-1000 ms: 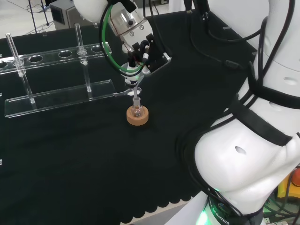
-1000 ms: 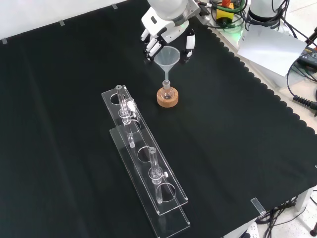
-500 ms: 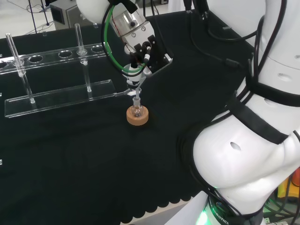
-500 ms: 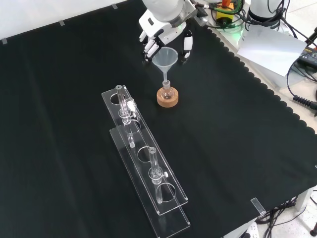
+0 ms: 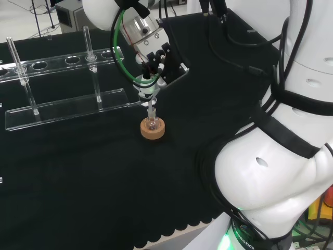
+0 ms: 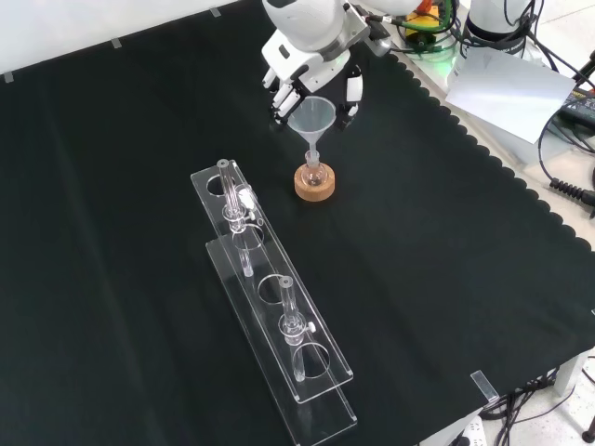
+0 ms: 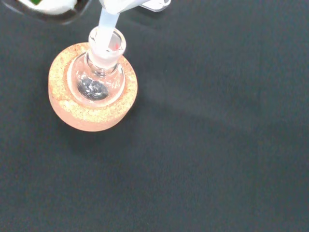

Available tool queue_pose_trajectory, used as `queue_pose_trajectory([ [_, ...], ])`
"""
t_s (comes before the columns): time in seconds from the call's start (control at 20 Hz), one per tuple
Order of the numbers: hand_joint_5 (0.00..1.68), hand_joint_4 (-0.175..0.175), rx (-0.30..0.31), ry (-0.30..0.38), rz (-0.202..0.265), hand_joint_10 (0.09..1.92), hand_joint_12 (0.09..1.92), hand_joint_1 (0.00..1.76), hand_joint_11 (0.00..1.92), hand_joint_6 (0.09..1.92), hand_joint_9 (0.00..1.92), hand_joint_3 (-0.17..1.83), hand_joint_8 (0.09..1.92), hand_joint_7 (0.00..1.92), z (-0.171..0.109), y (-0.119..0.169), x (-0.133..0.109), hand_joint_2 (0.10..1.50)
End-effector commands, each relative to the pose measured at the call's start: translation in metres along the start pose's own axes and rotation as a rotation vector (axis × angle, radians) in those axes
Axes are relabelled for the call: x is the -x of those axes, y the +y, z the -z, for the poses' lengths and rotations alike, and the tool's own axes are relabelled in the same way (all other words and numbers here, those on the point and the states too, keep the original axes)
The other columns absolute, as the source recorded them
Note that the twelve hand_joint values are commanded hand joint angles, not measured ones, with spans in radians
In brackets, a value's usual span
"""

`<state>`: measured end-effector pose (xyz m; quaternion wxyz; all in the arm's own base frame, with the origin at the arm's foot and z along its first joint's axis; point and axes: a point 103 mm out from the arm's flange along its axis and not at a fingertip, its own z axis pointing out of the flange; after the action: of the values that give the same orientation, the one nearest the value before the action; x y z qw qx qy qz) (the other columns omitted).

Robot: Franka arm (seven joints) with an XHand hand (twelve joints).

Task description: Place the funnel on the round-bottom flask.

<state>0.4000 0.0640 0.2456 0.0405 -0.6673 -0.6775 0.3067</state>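
A clear funnel (image 6: pixel 312 115) stands with its stem in the neck of the small round-bottom flask (image 6: pixel 314 171). The flask rests on a cork ring (image 6: pixel 314 185) mid-cloth. My hand (image 6: pixel 308 58) hovers just above and behind the funnel's cone, with fingers (image 6: pixel 281 93) on one side and the thumb on the other. A small gap shows between the thumb and the rim. In the head view the hand (image 5: pixel 154 51) is above the funnel (image 5: pixel 148 87) and the cork ring (image 5: pixel 152 129). The wrist view shows the stem inside the flask's neck (image 7: pixel 106 42).
A long clear acrylic test-tube rack (image 6: pixel 270 297) holding two glass tubes lies nearer the front in the front view, left of the flask in the head view (image 5: pixel 62 107). The cloth's scalloped edge (image 6: pixel 483 158) runs along the right.
The funnel has sunk a little lower onto the flask's neck while the hand stayed about where it was, shifting slightly down.
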Motion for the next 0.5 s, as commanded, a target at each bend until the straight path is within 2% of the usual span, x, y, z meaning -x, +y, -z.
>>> queue_pose_trajectory([
  [0.05,0.71,-0.029,-0.006,-0.003,-0.002,0.62,1.26,0.86,0.55,0.84,1.05,0.69,0.77,0.78,-0.0011,0.0002,-0.0011,0.76],
  [0.5,0.72,-0.029,-0.014,0.006,0.0,0.62,1.26,0.86,0.56,0.85,1.05,0.69,0.77,0.78,-0.0043,0.0009,-0.0013,0.76],
])
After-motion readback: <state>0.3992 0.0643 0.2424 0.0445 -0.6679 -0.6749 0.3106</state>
